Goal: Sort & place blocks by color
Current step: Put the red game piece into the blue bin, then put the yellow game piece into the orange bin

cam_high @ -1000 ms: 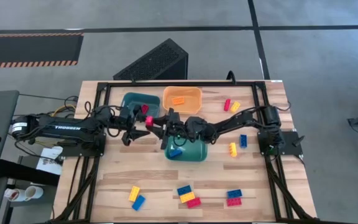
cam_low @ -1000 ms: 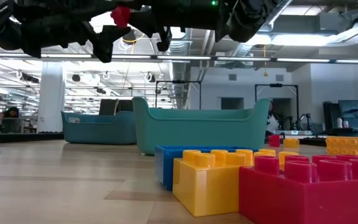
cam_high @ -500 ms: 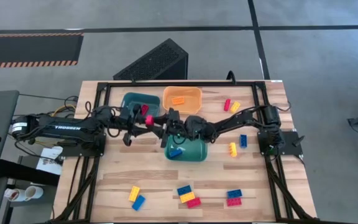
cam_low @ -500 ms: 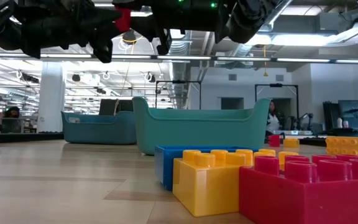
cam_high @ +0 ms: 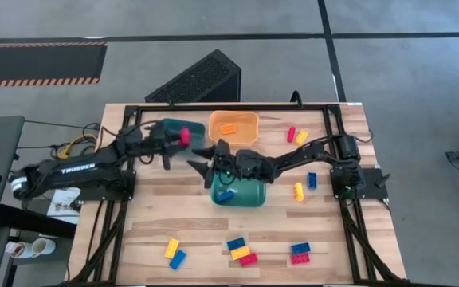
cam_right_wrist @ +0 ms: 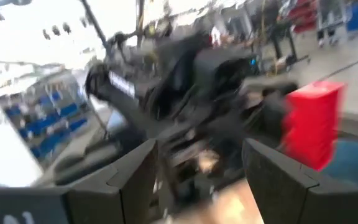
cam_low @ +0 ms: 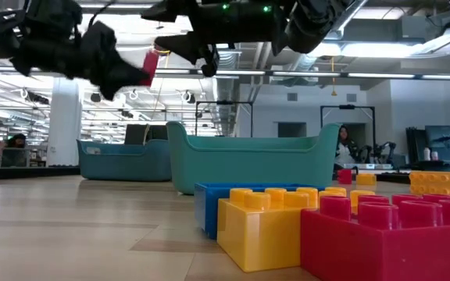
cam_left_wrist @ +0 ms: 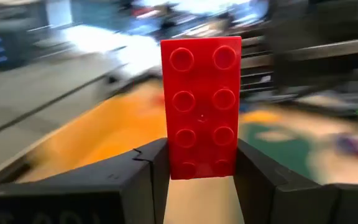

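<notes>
My left gripper [cam_high: 179,139] is shut on a red block [cam_left_wrist: 201,106], a flat brick with two rows of studs. In the high view it hangs over the dark teal tray [cam_high: 164,126] at the far left. The red block [cam_low: 150,66] is high above the table in the low view. My right gripper [cam_high: 201,161] stands open and empty just right of it, beside the near teal tray [cam_high: 249,196], which holds a blue block [cam_high: 225,195]. The right wrist view looks past its spread fingers at the red block [cam_right_wrist: 312,124]. My left gripper pinches the red block's two long sides at its near end [cam_left_wrist: 166,163] between its two fingers. The fingers come nearly level from the table's left and lie along the block. The block sticks out past the fingertips, studs toward the wrist camera, lifted clear above the dark teal tray.
An orange tray [cam_high: 247,131] at the far middle holds an orange block [cam_high: 229,128]. Loose blocks lie at the right [cam_high: 298,190] and far right [cam_high: 292,134]. Several more lie along the near edge [cam_high: 240,253], close in the low view [cam_low: 276,226].
My left gripper has taken hold of the red block, which hung between the two grippers, and swung with it toward the far edge, over the dark teal tray. My right gripper has let go and opened, staying in place.
</notes>
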Controlling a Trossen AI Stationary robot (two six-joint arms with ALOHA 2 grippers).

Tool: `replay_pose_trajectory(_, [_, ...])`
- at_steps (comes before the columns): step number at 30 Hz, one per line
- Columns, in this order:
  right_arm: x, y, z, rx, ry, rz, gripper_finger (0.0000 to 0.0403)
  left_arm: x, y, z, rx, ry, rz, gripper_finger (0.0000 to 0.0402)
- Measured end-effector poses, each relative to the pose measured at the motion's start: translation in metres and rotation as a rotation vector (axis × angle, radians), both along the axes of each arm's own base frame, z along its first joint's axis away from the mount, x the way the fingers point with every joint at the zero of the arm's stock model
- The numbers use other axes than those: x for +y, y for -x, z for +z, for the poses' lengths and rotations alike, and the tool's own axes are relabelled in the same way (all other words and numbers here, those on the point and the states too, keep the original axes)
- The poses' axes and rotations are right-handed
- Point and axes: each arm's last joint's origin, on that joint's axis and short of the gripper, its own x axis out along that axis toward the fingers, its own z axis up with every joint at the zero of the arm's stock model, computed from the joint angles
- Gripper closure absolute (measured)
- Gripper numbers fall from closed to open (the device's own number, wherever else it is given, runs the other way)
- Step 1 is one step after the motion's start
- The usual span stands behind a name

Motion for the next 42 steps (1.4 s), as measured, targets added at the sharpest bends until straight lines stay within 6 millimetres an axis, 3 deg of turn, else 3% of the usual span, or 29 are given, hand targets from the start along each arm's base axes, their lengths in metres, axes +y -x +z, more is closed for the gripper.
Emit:
replay_pose_trajectory(5, [-0.001, 0.0, -0.002, 0.021, -0.001, -0.016, 0.0148, 0.015, 0.014, -0.013, 0.161, 0.008, 0.349, 0.0295])
replay_pose_trajectory(9, [-0.001, 0.0, -0.003, 0.023, -0.001, -0.017, 0.0148, 0.022, 0.014, -0.02, 0.194, 0.061, 0.453, 0.0293])
replay_pose_trajectory(16, [-0.001, 0.0, -0.003, 0.024, -0.001, -0.018, 0.0148, 0.026, 0.008, -0.033, 0.265, 0.105, 0.461, 0.0227])
replay_pose_trajectory(20, [-0.001, 0.0, -0.002, 0.032, 0.008, -0.018, 0.0148, 0.027, 0.007, -0.03, 0.281, 0.098, 0.45, 0.0186])
replay_pose_trajectory(24, [-0.001, 0.01, 0.013, 0.161, 0.022, -0.02, 0.0148, 0.025, 0.005, -0.027, 0.28, 0.126, 0.367, 0.0156])
replay_pose_trajectory(28, [-0.001, 0.033, 0.029, 0.37, -0.023, -0.104, 0.0148, 0.022, 0.001, -0.004, 0.169, 0.121, 0.206, 0.0149])
replay_pose_trajectory(33, [0.01, 0.079, 0.045, 0.643, -0.054, -0.29, 0.0148, 0.002, 0.007, 0.035, -0.051, 0.106, -0.243, 0.0161])
replay_pose_trajectory(36, [0.019, 0.11, 0.036, 0.823, -0.154, -0.406, 0.0148, -0.015, 0.018, 0.054, -0.169, 0.072, -0.448, 0.0173])
replay_pose_trajectory(42, [0.047, 0.158, 0.017, 1.051, -0.37, -0.626, 0.0148, -0.04, 0.044, 0.071, -0.291, -0.042, -0.482, 0.0199])
